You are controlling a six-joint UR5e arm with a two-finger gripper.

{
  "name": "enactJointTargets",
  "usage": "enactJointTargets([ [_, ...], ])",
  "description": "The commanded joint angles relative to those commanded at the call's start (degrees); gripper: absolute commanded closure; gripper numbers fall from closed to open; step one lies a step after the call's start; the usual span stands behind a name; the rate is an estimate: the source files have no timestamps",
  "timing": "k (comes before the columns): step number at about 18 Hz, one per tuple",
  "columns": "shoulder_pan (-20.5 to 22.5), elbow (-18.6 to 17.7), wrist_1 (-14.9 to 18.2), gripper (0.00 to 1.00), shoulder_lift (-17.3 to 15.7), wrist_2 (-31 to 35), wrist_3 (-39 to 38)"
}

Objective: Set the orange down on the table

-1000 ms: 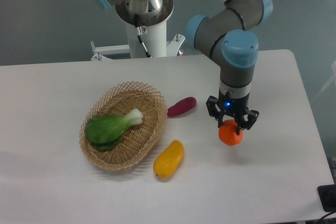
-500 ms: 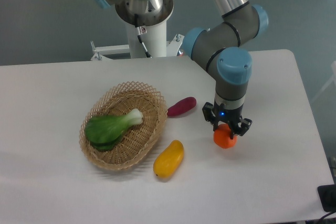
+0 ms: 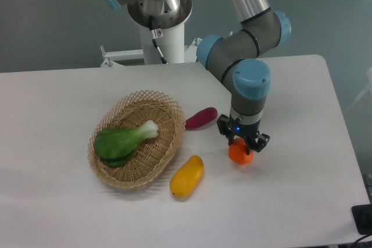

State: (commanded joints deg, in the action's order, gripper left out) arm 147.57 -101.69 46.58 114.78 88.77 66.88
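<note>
Gripper [image 3: 242, 146] points straight down, fingers closed around the orange [image 3: 239, 154], low over the white table [image 3: 302, 201], right of the purple vegetable [image 3: 201, 118].

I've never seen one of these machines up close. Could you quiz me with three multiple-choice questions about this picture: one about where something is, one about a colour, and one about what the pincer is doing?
1. Where is the green leafy vegetable?
A. In the wicker basket
B. On the bare table
C. In the pincer

2. What colour is the long fruit lying in front of the basket?
A. Purple
B. Yellow-orange
C. Green

3. What is the pincer doing?
A. Hanging open over the basket
B. Closed on the orange
C. Gripping the purple vegetable

Answers:
1. A: the green leafy vegetable lies inside the wicker basket.
2. B: the long fruit on the table is yellow-orange.
3. B: the pincer has its fingers around the orange, beside the purple vegetable.
</note>
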Motion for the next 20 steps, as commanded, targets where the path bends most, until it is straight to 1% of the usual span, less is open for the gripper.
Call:
enactJointTargets([
  [1, 0.0, 0.0, 0.0, 0.16, 0.0, -0.1, 0.0],
  [2, 0.0, 0.0, 0.0, 0.13, -0.1, -0.1, 0.0],
  [3, 0.0, 0.1, 0.0, 0.04, -0.1, 0.0, 0.1],
  [4, 0.0, 0.1, -0.1, 0.01, -0.1, -0.1, 0.1],
  [6, 0.0, 0.2, -0.1, 0.0, -0.8, -0.1, 0.0],
  [10, 0.0, 2.6, -0.2, 0.0, -3.0, 0.0, 0.4],
  [11, 0.0, 3.6, -0.2, 0.0, -3.2, 0.0, 0.5],
  [14, 0.0, 8.6, 0.9, 0.0, -3.6, 1.1, 0.1],
  [16, 0.3, 10.1, 1.5, 0.0, -4.2, 1.1, 0.5],
  [17, 0.5, 10.3, 2.5, 0.0, -4.9, 1.0, 0.7],
  [19, 1.1, 12.4, 5.5, 0.0, -5.5, 1.0, 2.4],
  [20, 1.7, 14.0, 9.2, 0.0, -6.5, 1.0, 4.7],
])
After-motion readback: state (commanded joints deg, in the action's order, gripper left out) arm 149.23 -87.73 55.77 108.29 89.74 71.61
